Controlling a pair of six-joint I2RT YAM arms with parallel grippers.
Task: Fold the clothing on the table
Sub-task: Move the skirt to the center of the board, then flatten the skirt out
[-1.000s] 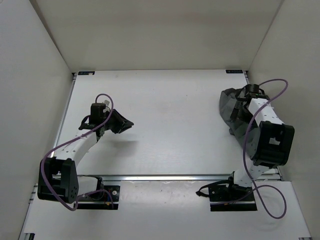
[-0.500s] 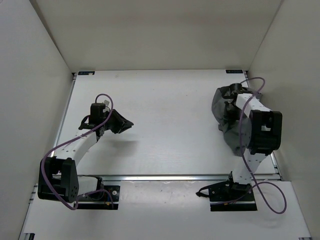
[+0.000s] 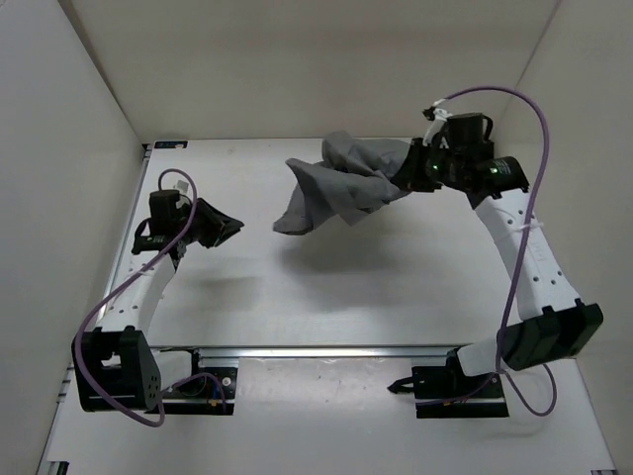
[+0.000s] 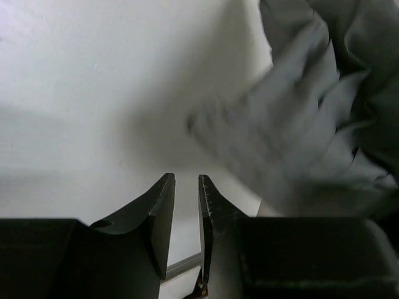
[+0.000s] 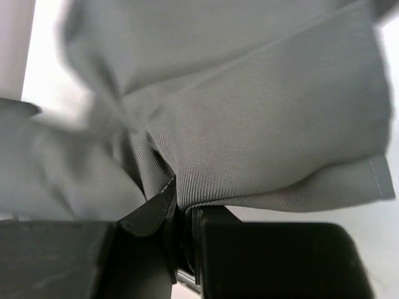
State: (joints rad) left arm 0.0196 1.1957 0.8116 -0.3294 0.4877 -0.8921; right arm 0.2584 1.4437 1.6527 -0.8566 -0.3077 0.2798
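Note:
The clothing (image 3: 341,183) is a plain grey wrinkled garment hanging in the air over the back middle of the white table (image 3: 346,287), trailing down to the left. My right gripper (image 3: 410,173) is shut on its right end. In the right wrist view the fabric (image 5: 249,124) fills the frame and is pinched in the right gripper (image 5: 184,199). My left gripper (image 3: 232,226) hovers over the left side of the table, apart from the garment. It is open by a narrow gap (image 4: 186,180) with nothing in it. The blurred cloth (image 4: 299,137) shows ahead of it to the right.
White walls close in the table on three sides. A metal rail (image 3: 336,349) runs along the near edge by the arm bases. Small black brackets (image 3: 170,144) (image 3: 465,142) mark the back corners. Purple cables (image 3: 514,104) loop off both arms.
The right gripper closed on the clothing at the table's right edge and swung it up and left to the back middle. The left arm drew back a little to the left.

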